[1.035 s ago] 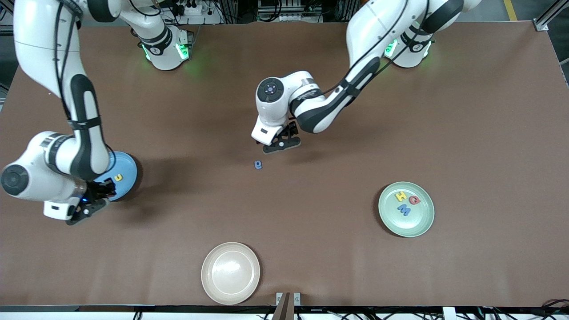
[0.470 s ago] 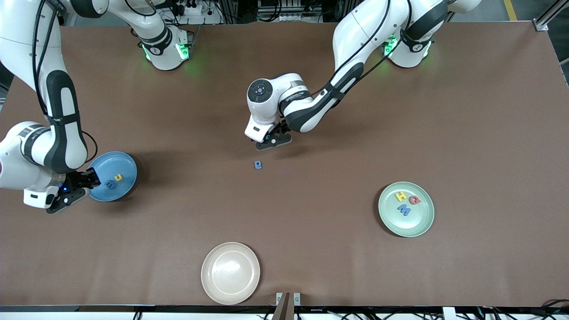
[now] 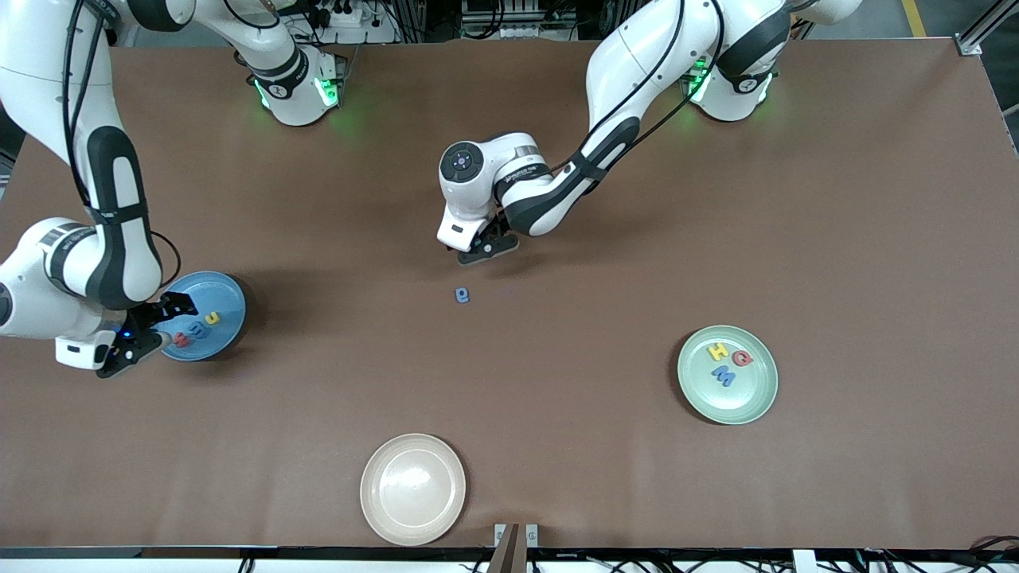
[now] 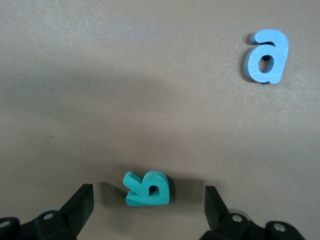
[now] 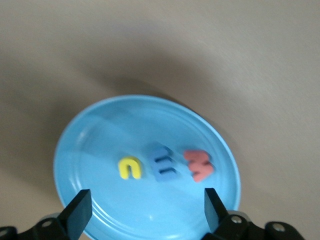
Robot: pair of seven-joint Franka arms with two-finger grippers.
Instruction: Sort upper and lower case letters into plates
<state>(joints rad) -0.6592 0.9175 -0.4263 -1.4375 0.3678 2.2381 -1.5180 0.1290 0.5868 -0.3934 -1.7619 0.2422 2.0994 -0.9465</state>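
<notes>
My left gripper [image 3: 482, 247] is open and low over the table's middle. In the left wrist view a teal letter [image 4: 148, 188] lies on the table between its fingertips [image 4: 148, 209], apart from both. A blue "a" [image 3: 462, 295] lies nearer the front camera; it also shows in the left wrist view [image 4: 267, 56]. My right gripper [image 3: 155, 331] is open and empty over the blue plate's [image 3: 227, 296] edge. That plate [image 5: 100, 130] holds a yellow letter [image 5: 130, 167], a blue letter [image 5: 164, 166] and a red letter [image 5: 199, 164]. The mint plate [image 3: 755, 400] holds a yellow H [image 3: 718, 351], a red letter [image 3: 743, 359] and a blue M [image 3: 723, 376].
A beige plate [image 3: 412, 488] stands near the table's front edge. The brown table [image 3: 605, 446] lies bare between the plates but for the two loose letters.
The red letter now lies in the blue plate beside the other two. My right gripper has opened over the plate's edge. My left gripper has moved slightly toward the robots' bases.
</notes>
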